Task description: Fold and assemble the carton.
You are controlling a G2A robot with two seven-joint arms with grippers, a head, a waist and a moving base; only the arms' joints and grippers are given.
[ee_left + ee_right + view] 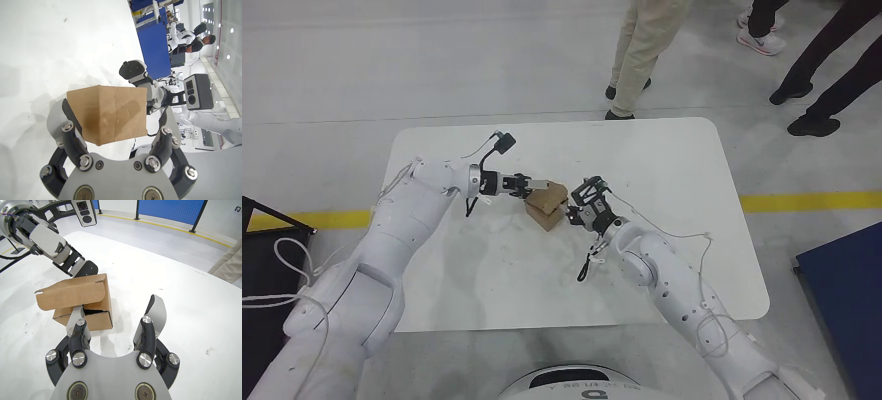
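At the table (672,160) centre, carton (545,205) sat half-folded: my left gripper (115,106) spread wide around its corner; right gripper (115,305) wide, one finger (75,317) lay under the flap (71,296).

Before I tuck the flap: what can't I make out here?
Right wrist view: carton interior, hidden by its flap; one fingertip of the right end effector, buried in the gap.
Left wrist view: flap side, behind the carton's own walls.
Top view: flap state, too small.

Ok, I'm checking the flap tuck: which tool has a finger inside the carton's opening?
The right tool: one of its fingers pokes into the gap under the carton's flap. The left tool has both fingers outside its walls.
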